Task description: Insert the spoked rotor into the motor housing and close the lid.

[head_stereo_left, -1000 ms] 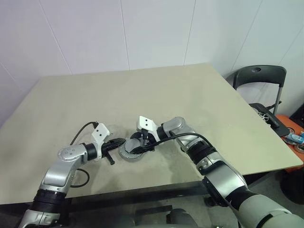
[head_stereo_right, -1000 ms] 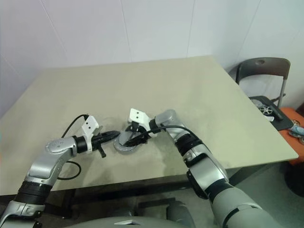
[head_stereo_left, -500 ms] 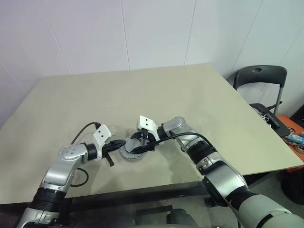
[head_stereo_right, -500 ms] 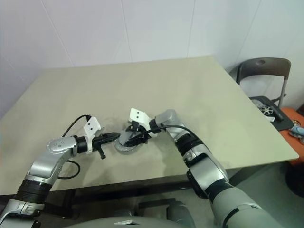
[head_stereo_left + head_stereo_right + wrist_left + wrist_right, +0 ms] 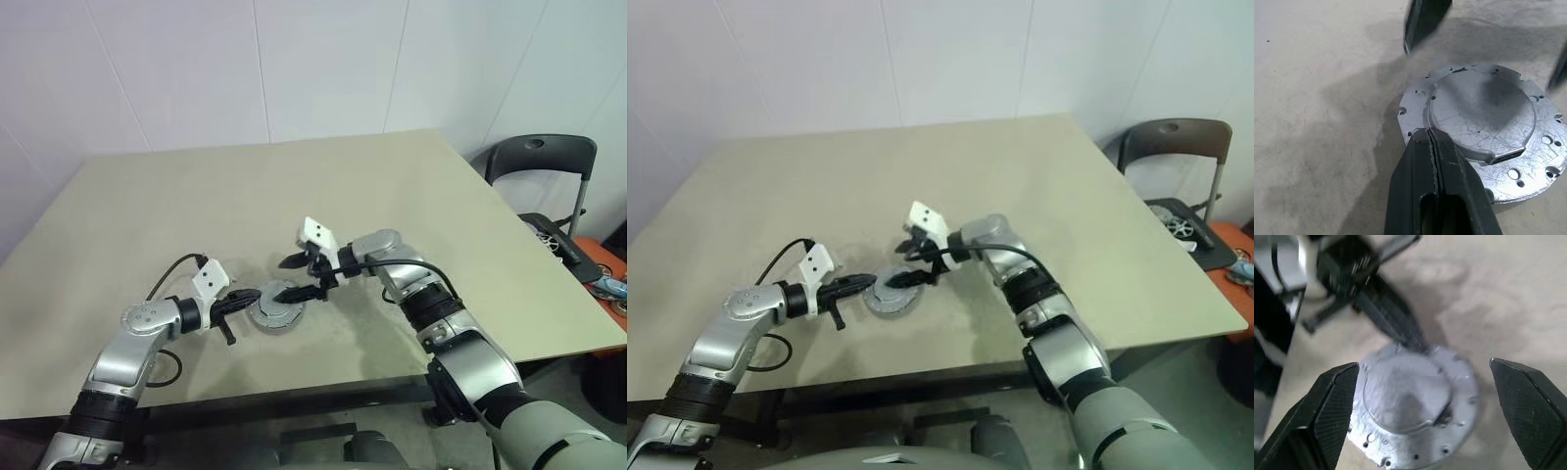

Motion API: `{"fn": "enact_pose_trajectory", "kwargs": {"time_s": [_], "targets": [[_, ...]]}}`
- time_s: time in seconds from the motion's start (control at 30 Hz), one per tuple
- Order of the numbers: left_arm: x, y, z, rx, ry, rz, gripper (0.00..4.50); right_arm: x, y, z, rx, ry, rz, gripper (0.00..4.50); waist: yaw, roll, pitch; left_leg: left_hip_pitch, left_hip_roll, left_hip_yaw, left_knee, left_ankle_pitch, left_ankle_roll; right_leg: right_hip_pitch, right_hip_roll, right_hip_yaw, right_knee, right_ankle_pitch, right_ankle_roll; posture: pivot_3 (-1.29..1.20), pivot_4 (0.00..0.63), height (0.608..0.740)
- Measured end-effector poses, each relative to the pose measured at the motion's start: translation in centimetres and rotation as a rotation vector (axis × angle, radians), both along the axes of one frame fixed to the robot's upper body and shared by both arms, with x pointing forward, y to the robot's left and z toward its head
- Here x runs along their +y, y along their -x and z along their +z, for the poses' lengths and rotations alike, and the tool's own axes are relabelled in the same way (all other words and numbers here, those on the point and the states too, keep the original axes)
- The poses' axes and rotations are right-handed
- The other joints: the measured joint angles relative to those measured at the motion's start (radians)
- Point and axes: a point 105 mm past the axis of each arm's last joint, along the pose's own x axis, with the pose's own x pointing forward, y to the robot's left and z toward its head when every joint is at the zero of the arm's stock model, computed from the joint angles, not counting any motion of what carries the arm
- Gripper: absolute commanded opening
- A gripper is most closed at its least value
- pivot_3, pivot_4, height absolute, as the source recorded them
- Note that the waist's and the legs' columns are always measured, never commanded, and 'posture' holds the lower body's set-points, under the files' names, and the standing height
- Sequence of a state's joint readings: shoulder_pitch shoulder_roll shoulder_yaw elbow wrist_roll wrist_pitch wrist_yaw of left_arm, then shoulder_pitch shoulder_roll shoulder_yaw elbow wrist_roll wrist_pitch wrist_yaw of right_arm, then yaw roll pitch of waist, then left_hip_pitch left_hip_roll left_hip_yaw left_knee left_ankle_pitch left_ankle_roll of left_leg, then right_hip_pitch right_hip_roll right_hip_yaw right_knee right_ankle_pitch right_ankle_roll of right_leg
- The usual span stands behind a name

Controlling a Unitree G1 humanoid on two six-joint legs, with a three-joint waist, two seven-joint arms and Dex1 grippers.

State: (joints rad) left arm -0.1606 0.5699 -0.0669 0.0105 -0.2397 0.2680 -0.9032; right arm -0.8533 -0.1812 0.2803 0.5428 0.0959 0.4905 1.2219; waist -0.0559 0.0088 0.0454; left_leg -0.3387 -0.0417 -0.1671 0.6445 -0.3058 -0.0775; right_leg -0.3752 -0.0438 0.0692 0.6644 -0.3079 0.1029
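Lid (image 5: 277, 311) sat closed on the motor housing on the table (image 5: 411, 215), near the table's near edge and about midway between its side edges. In the left eye view, the left gripper (image 5: 249, 295) lay against the assembly's left side with its fingers pressed together. The right gripper (image 5: 294, 277) hung just above the assembly's far right side, its fingers spread wide and holding nothing.

In the right eye view, the left gripper's tip (image 5: 872, 282) met the lid (image 5: 890, 296) at its left rim, while the right gripper (image 5: 909, 266) stood clear above it.

In the left wrist view, the shut fingers (image 5: 1436, 161) rested on the notched flange of the lid (image 5: 1484, 112), at the edge of its raised centre.

In the right wrist view, the two fingers (image 5: 1327, 416) stood far apart on either side of the lid (image 5: 1410, 406), touching nothing, with the left gripper (image 5: 1400, 330) touching the lid's far rim.
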Motion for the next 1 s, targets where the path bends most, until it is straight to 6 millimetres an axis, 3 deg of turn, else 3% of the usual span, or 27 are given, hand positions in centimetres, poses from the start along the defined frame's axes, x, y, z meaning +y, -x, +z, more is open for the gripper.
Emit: {"fn": "enact_pose_trajectory", "kwargs": {"time_s": [0.2, 0.43, 0.63, 1.0], "targets": [[-0.2, 0.4, -0.1, 0.015, 0.011, -0.028, 0.00, -2.5, -0.6, 1.1, 0.252, -0.074, -0.185, 4.48, 0.018, 0.000, 0.000, 0.000, 0.000, 0.000, -0.001, 0.000, 0.000, 0.000, 0.000, 0.000, 0.000, 0.000, 0.000, 0.00, 0.000, 0.740], [-0.4, 0.9, -0.2, 0.023, 0.015, -0.055, 0.00, -7.1, 0.4, -0.9, 0.736, 0.005, -0.481, 4.48, 0.036, 0.001, 0.000, -0.001, -0.001, 0.001, -0.001, 0.000, 0.000, -0.001, 0.000, 0.000, -0.001, 0.000, 0.000, 0.00, 0.000, 0.740], [-0.4, 1.2, -0.2, 0.023, 0.014, -0.077, 0.00, -6.6, 1.8, -1.2, 0.980, -0.060, -0.500, 4.48, 0.036, 0.003, 0.000, -0.001, 0.000, 0.002, -0.001, 0.000, 0.000, -0.001, 0.000, 0.000, -0.001, 0.000, 0.000, 0.00, 0.000, 0.740], [-0.3, 1.1, -0.3, 0.013, 0.016, -0.078, 0.00, -4.6, 3.2, -3.9, 1.092, -0.051, -0.520, 4.48, 0.035, 0.003, 0.000, 0.000, 0.000, 0.002, -0.001, 0.000, 0.000, 0.000, 0.001, 0.000, 0.000, 0.000, 0.000, 0.00, 0.000, 0.740]]}}
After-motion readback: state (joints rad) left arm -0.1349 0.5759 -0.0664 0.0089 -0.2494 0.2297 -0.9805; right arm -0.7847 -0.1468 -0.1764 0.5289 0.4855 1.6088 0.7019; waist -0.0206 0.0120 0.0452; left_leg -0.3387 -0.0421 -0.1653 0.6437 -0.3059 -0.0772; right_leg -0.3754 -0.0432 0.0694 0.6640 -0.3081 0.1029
